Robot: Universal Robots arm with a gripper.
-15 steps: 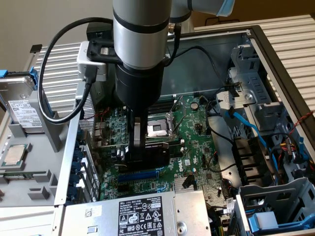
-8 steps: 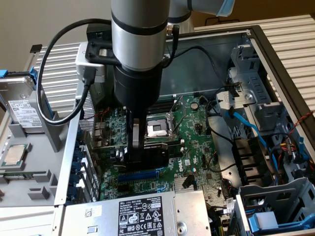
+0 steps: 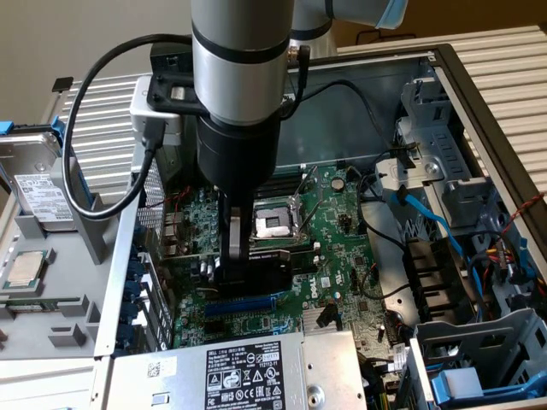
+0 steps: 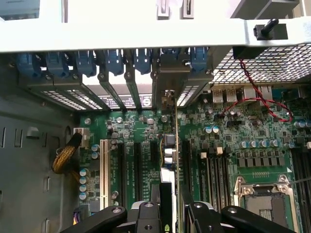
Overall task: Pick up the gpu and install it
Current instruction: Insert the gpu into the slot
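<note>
Your fingers (image 3: 233, 243), partly closed, pinch the light, stiff but fragile graphics card (image 3: 261, 272) across its top edge, over the motherboard (image 3: 342, 231).

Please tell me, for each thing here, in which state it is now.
computer case, open, side panel off.
gpu, upright, gripped, over the motherboard slots; seated or not, cannot tell.
fingers, shut on the gpu.
processor socket, empty.

Ribbed pale work surface (image 3: 513, 68)
An opened computer case (image 3: 367, 85) is laid on it; a grey tray (image 3: 68, 309) is seemingly set alongside, at the exterior view's left.
</note>
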